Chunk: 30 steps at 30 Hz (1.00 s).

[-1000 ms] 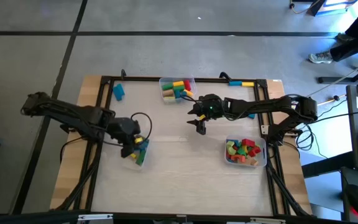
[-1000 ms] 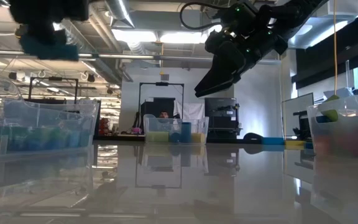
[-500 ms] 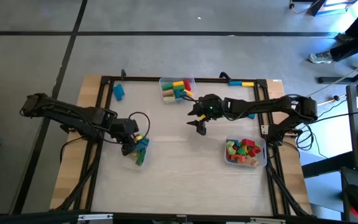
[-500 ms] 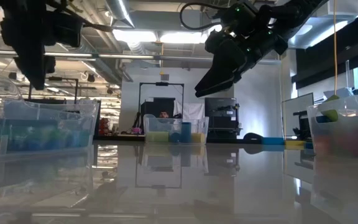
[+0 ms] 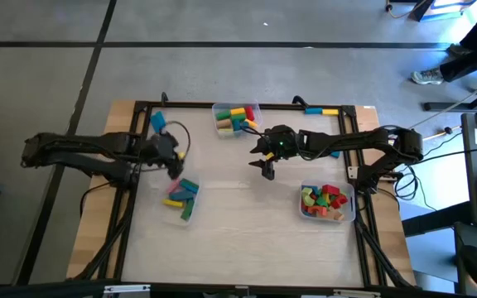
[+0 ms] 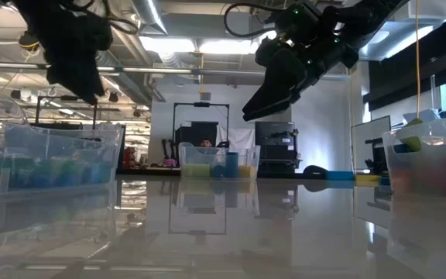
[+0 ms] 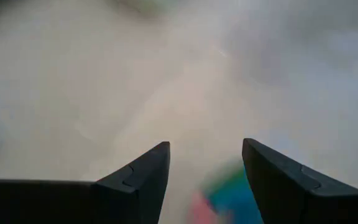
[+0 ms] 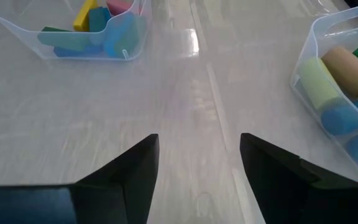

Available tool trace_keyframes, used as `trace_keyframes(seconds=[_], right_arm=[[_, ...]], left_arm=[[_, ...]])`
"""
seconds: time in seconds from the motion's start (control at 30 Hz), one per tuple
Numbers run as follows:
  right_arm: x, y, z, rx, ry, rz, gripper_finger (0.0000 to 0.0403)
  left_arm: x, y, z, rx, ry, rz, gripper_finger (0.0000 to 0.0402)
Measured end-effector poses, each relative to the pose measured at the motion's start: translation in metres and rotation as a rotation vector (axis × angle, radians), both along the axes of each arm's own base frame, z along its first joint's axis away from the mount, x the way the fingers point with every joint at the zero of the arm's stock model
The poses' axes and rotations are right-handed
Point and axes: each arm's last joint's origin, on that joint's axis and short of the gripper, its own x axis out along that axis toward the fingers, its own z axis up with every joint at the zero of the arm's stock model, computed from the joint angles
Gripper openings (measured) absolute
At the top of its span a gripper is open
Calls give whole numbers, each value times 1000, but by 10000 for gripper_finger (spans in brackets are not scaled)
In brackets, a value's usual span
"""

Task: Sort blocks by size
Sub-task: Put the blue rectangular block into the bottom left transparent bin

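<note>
The blocks lie sorted in three clear bins: a left bin (image 5: 182,199) with blue, pink, green and yellow pieces, a far bin (image 5: 236,117) with cylinders, and a right bin (image 5: 327,203) with several small chunks. A loose blue block (image 5: 157,122) lies at the far left. A blue and a yellow block (image 5: 322,110) lie at the far right. My left gripper (image 5: 175,168) hangs open and empty above the table, just on the far side of the left bin; it also shows in its wrist view (image 7: 205,149). My right gripper (image 5: 266,170) hangs open and empty above the table's middle.
The dark frame rail (image 5: 238,105) runs along the table's far edge and down both sides. Bare tabletop (image 5: 247,223) lies between the left and right bins. In the low view the left bin (image 6: 53,163) and right bin (image 6: 432,163) stand at the sides.
My left gripper has gone from over the left bin toward the table's far edge. A blue block that showed at it a second ago now lies in that bin. My right arm has kept still.
</note>
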Motion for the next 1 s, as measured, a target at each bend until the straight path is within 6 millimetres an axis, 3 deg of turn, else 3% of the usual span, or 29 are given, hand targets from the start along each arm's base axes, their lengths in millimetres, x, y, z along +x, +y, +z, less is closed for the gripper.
trace_keyframes(seconds=[0.17,0.5,0.7,1.0], right_arm=[[0,0,0,0,0,0,225],[0,0,0,0,-1,0,225],[0,0,0,-1,-1,0,225],[1,0,1,-3,-9,0,225]], left_arm=[[-4,25,1,196,28,244,198],[-8,77,-17,238,257,454,193],[-10,110,-40,194,452,517,123],[-7,137,-66,163,585,549,8]])
